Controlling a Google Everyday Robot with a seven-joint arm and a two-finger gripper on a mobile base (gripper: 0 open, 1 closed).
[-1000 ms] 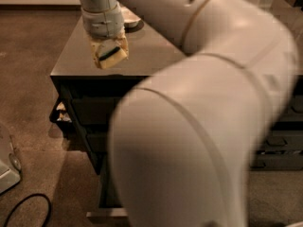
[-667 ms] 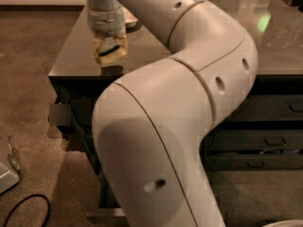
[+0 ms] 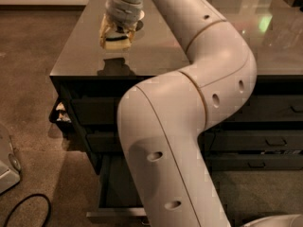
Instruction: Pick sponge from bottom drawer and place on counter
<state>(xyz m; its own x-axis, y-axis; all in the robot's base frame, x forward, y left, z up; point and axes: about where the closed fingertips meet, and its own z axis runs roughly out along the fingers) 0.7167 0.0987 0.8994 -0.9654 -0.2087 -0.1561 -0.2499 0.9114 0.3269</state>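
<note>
My gripper (image 3: 115,37) hangs over the left part of the glossy grey-brown counter (image 3: 156,51), a little above its surface. It is opening around the pale yellow sponge (image 3: 116,42), which sits between the fingers. A dark reflection of the gripper shows on the counter just below. The bottom drawer (image 3: 111,200) stands pulled open at the lower left of the cabinet; my white arm hides most of it.
My large white arm (image 3: 189,126) fills the middle of the view and covers the cabinet front. Closed drawers of the neighbouring stack (image 3: 265,148) show at right. A black cable (image 3: 23,209) and a pale object (image 3: 7,164) lie on the carpet at left.
The arm has swung back and to the right, uncovering more of the counter. The gripper with the sponge has moved slightly farther over the counter.
</note>
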